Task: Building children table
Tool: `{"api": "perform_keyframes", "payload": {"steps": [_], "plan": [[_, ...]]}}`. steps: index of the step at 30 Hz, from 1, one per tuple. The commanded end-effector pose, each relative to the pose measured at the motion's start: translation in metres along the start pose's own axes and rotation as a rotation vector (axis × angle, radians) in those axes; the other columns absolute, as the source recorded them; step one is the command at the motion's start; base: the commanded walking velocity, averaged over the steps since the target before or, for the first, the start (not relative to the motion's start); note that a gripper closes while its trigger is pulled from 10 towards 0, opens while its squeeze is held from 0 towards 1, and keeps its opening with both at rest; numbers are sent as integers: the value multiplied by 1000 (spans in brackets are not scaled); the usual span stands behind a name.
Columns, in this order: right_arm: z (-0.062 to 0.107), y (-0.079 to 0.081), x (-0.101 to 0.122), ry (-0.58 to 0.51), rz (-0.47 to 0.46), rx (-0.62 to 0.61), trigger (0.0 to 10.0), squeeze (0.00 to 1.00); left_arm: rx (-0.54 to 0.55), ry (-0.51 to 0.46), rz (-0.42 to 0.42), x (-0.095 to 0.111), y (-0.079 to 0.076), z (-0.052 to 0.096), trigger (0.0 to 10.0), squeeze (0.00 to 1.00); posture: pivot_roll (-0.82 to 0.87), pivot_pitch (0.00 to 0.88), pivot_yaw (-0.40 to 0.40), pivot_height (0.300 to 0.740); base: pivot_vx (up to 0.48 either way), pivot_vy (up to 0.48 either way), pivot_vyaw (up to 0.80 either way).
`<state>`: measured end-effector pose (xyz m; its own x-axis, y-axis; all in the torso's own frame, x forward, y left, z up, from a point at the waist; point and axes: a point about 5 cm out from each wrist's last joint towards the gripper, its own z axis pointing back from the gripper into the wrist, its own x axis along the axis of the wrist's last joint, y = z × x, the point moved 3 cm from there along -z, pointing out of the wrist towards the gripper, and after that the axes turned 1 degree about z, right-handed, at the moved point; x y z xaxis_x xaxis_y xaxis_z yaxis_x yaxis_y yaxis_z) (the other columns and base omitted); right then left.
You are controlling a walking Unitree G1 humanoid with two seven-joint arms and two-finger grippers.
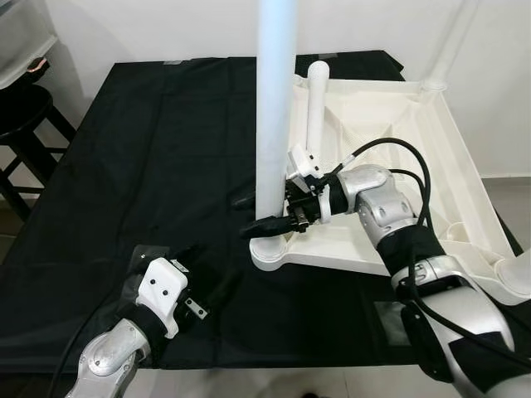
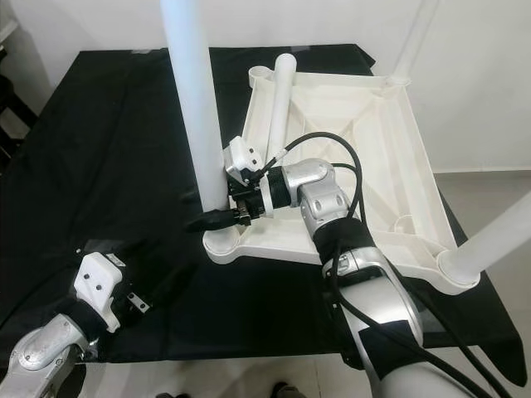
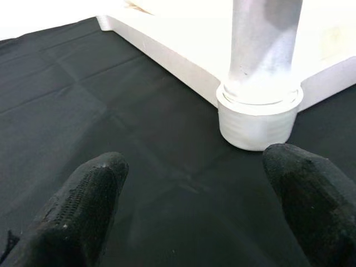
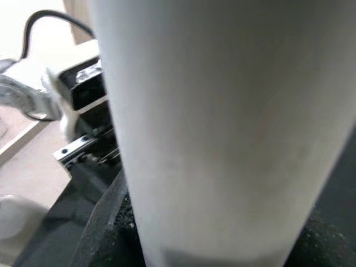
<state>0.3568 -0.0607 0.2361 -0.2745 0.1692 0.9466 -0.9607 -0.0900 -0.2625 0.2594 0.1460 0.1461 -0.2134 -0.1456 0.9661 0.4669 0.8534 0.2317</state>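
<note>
From the left eye, we see the white table top (image 1: pixel 415 157) lying upside down on the black cloth (image 1: pixel 149 166). We think it lies that way so its leg holes face up and the legs can go in from above. One white leg (image 1: pixel 274 108) stands straight up in the corner socket (image 1: pixel 270 249) nearest to us. Our right gripper (image 1: pixel 264 212) reaches across the table top and has its two black fingers around this leg, low down, just above the socket. We think it holds the leg there to keep it straight or to push it in tight. A second leg (image 1: pixel 317 104) lies loose on the table top behind the first one. Our left gripper (image 1: pixel 184 278) hovers over the cloth, near the socket but apart from it, holding nothing.

From the right eye, two more legs show at other corners of the table top, one far (image 2: pixel 415 37) and one near (image 2: pixel 489 245). So we judge that three of the four legs are in place and this one is being made snug.

From the left wrist, the two black fingertips (image 3: pixel 83 206) are spread wide and empty, pointing at the socket with cloth in between.

From the right wrist, the leg sits right up against the camera, pressed between the fingers.
</note>
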Motion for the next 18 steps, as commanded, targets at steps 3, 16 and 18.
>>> {"api": "perform_keyframes", "payload": {"steps": [3,16,18], "plan": [[-6,3,-32,33,-103,-367,0,0,-18,40,8,-7,-3,5,10000,0,52,248,30,740,0,0,0],[-32,57,-50,47,-323,-952,0,0,-41,44,15,-9,-3,2,10000,0,19,247,57,740,0,0,0],[-35,51,-42,56,-320,-949,0,0,-47,38,15,-8,-5,0,10000,0,32,243,54,740,0,0,0]]}}
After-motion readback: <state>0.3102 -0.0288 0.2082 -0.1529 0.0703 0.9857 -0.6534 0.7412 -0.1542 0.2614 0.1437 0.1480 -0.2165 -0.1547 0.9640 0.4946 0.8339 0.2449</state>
